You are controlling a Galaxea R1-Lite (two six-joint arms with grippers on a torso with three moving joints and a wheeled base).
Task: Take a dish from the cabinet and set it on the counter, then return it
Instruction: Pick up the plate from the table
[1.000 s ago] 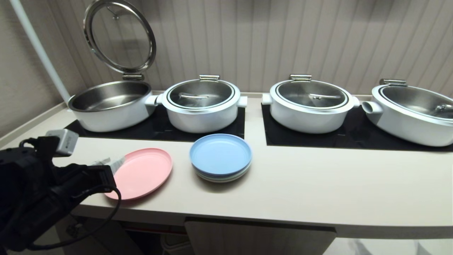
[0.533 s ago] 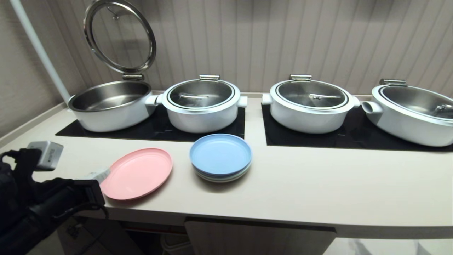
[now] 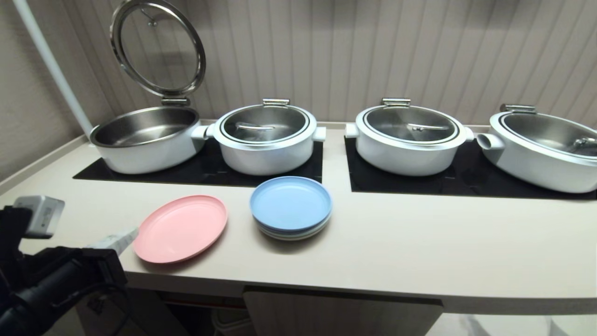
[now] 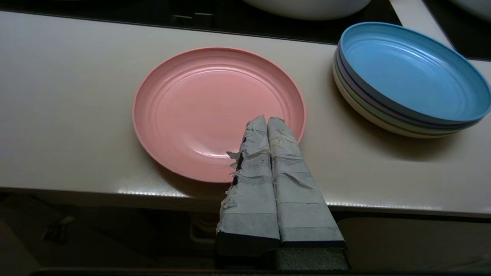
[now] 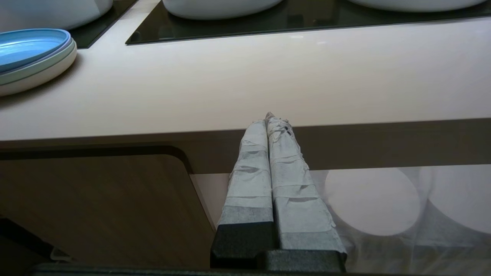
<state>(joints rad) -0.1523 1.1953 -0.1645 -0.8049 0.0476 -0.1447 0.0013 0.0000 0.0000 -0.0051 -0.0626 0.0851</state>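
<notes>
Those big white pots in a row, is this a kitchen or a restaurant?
Probably a buffet serving counter, like in a restaurant or hotel. Four white pots with hinged lids stand in a row on black cooktop panels set into the long counter, and a stack of plates waits in front.

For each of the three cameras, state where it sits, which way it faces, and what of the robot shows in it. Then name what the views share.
Head view: high on the robot, facing forward and down over the counter, four white pots and the pink dish; the left arm and left tool show at lower left.
Left wrist view: behind the shut left tool, facing the pink dish and blue-topped plate stack.
Right wrist view: behind the shut right tool, above the counter edge, facing the counter and the cabinet below.
Shared: the plate stack appears in all three.
</notes>
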